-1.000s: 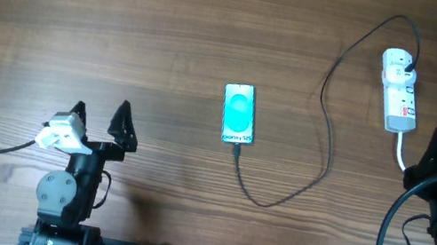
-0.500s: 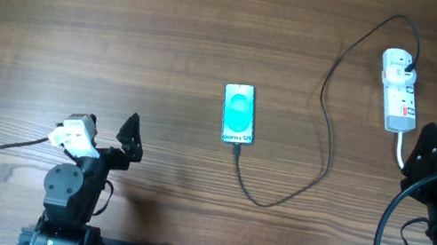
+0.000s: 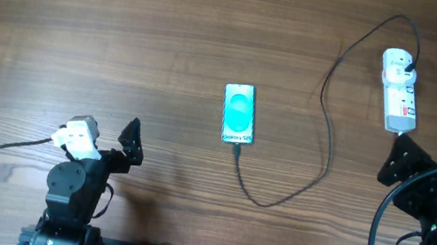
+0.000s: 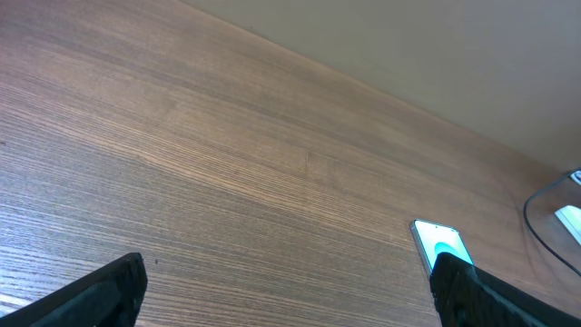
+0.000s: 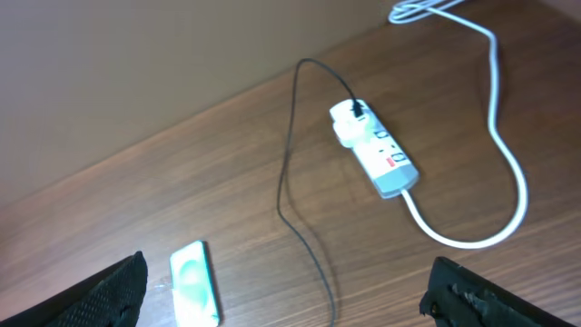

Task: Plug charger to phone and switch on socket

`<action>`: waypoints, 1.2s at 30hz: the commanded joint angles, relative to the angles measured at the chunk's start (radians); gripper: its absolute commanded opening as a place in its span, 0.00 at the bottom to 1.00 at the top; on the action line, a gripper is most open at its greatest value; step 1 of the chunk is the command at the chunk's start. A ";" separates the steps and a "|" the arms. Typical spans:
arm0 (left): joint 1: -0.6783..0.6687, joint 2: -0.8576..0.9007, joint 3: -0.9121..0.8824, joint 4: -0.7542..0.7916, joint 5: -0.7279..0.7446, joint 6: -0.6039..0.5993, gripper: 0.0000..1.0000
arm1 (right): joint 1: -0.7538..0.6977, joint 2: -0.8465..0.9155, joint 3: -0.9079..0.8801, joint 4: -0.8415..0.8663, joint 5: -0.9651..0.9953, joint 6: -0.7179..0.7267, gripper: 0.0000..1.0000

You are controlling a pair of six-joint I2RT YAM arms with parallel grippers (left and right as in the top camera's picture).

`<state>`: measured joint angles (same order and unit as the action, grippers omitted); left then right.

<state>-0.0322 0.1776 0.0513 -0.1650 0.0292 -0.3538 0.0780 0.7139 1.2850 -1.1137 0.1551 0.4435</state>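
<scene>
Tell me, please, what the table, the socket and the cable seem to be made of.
The table: wood or a wood-look laminate, with a matt brown surface and long grain lines. The socket: probably moulded plastic, white, smooth and slightly shiny. The cable: likely a rubber or plastic coating, thin and black, and it lies in soft curves.

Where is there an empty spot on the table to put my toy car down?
The biggest bare patch of the table is everything left of the phone, out to the left edge. There is a smaller bare strip between the phone and the charger cable. The right side is crowded: the cable loops there and the socket lies beside it.
</scene>
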 commanded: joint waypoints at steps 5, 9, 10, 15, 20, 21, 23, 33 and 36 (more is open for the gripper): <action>0.002 -0.005 -0.004 -0.001 0.015 -0.002 1.00 | 0.004 -0.004 -0.040 0.103 -0.064 -0.133 1.00; 0.002 -0.005 -0.004 -0.001 0.015 -0.002 1.00 | 0.004 -0.051 -0.189 0.320 -0.129 -0.183 0.99; 0.002 -0.005 -0.004 -0.001 0.015 -0.002 1.00 | 0.003 -0.076 -0.255 0.392 -0.137 -0.182 1.00; 0.002 -0.005 -0.004 -0.001 0.015 -0.002 1.00 | 0.002 -0.317 -0.727 0.895 -0.184 -0.178 1.00; 0.002 -0.005 -0.004 -0.001 0.015 -0.002 1.00 | 0.000 -0.521 -1.035 1.167 -0.183 -0.120 1.00; 0.002 -0.005 -0.004 -0.001 0.015 -0.002 1.00 | 0.000 -0.542 -1.067 1.187 -0.175 -0.118 1.00; 0.002 -0.005 -0.004 -0.001 0.015 -0.002 1.00 | -0.001 -0.596 -1.134 1.226 -0.154 -0.119 1.00; 0.002 -0.005 -0.004 -0.001 0.015 -0.002 1.00 | -0.030 -0.711 -1.280 1.168 -0.149 -0.132 1.00; 0.002 -0.005 -0.004 -0.001 0.015 -0.002 1.00 | -0.056 -0.711 -1.280 1.118 -0.184 -0.190 0.99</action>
<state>-0.0322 0.1776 0.0513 -0.1650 0.0292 -0.3538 0.0437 0.0193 0.0093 0.0109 -0.0067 0.3092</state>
